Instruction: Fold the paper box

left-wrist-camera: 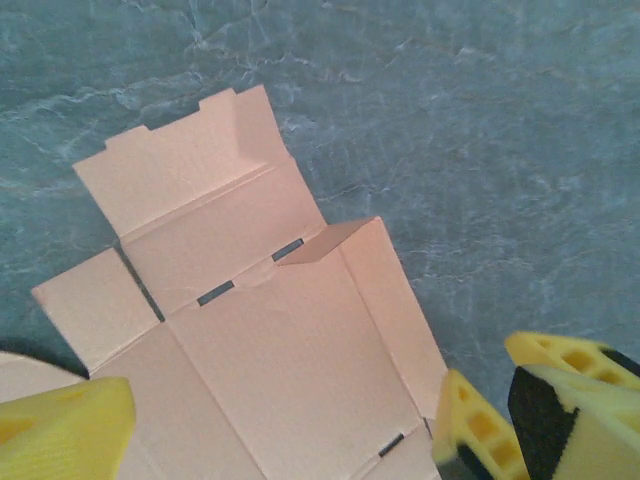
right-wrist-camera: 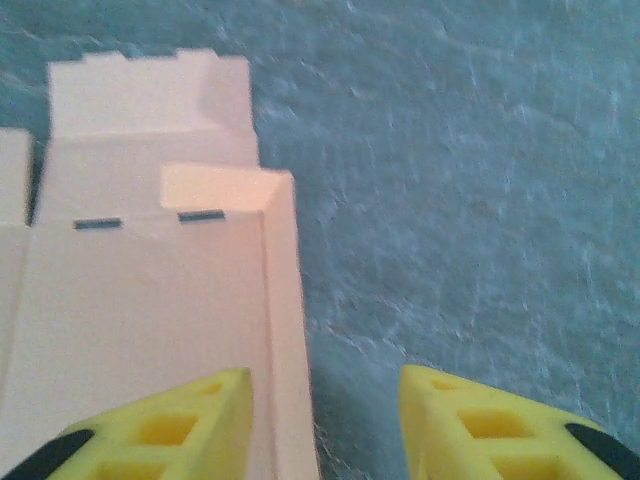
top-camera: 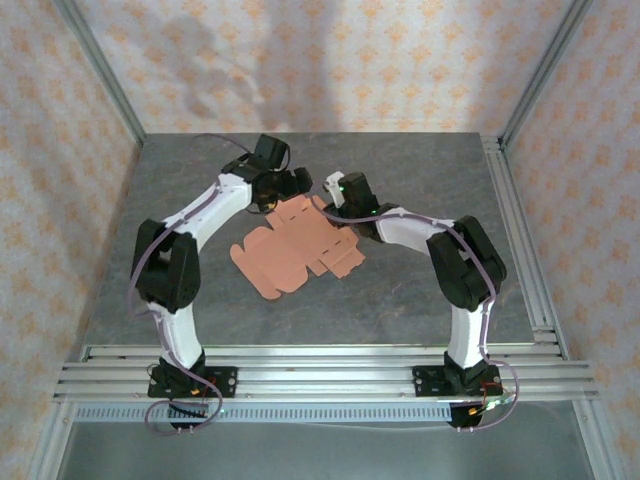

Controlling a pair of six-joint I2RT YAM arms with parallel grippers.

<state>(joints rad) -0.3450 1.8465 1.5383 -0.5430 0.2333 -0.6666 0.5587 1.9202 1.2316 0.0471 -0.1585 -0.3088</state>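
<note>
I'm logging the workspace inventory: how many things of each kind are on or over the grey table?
Salmon-pink die-cut card sheet, the paper box: 1
Two-finger grippers with yellow fingers, left gripper and right gripper: 2
Total: 3

Paper box (top-camera: pixel 297 248) on table (top-camera: pixel 420 290), near its centre

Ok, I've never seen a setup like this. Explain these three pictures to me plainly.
Two robot arms are bolted at the near edge of a grey table, each ending in a yellow two-finger gripper. The wide picture looks down from above and behind them; the two close-ups come from wrist cameras. On the table lies the paper box, a salmon-pink die-cut card sheet, mostly flat, one side flap raised. The left gripper and right gripper hang open over it; nothing is held.
</note>
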